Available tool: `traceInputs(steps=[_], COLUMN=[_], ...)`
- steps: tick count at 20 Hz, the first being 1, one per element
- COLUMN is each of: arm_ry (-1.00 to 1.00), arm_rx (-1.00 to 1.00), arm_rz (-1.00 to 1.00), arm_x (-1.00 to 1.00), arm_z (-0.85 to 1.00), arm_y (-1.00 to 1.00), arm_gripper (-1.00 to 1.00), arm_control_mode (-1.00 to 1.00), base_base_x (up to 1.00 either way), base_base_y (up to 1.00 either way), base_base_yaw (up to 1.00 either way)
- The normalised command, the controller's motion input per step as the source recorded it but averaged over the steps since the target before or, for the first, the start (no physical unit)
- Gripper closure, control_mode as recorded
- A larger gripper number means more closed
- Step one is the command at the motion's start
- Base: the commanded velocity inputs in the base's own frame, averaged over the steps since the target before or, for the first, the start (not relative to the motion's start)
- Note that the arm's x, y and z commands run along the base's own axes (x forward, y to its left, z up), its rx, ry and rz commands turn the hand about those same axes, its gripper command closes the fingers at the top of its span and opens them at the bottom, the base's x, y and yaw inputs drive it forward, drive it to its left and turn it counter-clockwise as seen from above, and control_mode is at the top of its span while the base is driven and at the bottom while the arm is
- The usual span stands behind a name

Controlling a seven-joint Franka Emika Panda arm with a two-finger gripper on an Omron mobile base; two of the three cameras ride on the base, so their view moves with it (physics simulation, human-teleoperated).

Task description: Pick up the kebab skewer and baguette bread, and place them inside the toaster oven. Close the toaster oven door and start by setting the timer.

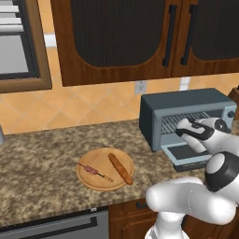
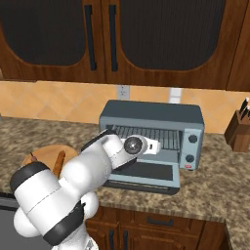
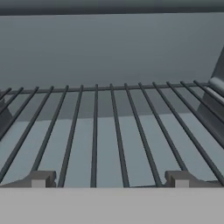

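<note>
Your kebab skewer (image 1: 95,172) lies on the round wooden board (image 1: 93,184) near the front edge of the surface (image 1: 42,158), left of the baguette bread (image 1: 120,168). The skewer looks light, thin and stiff — take it at the meat chunks, mid-stick. The loaf likely has a firm crust; grip it across its middle. The toaster oven (image 2: 151,118) stands open, its door (image 2: 144,175) folded down. The gripper (image 3: 111,183) faces the bare wire rack (image 3: 109,131), jaws parted and empty. No writing is readable.
</note>
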Motion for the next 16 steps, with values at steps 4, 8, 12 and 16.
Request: traceInputs(steps=[4, 8, 12, 16], arm_ry=[0.08, 0.03, 0.00, 0.02], arm_rx=[0.00, 0.00, 0.00, 0.00], arm_rz=[0.00, 0.00, 0.00, 0.00], arm_x=[-0.11, -0.17, -0.29, -0.32], arm_z=[-0.28, -0.32, -0.35, -0.37], arm_y=[0.00, 0.00, 0.00, 0.00], arm_gripper=[-1.00, -1.00, -1.00, -1.00], arm_control_mode=[-1.00, -1.00, -1.00, -1.00], base_base_x=[0.00, 0.00, 0.00, 0.00], base_base_y=[0.00, 0.00, 0.00, 0.00], base_base_yaw=[0.00, 0.00, 0.00, 0.00])
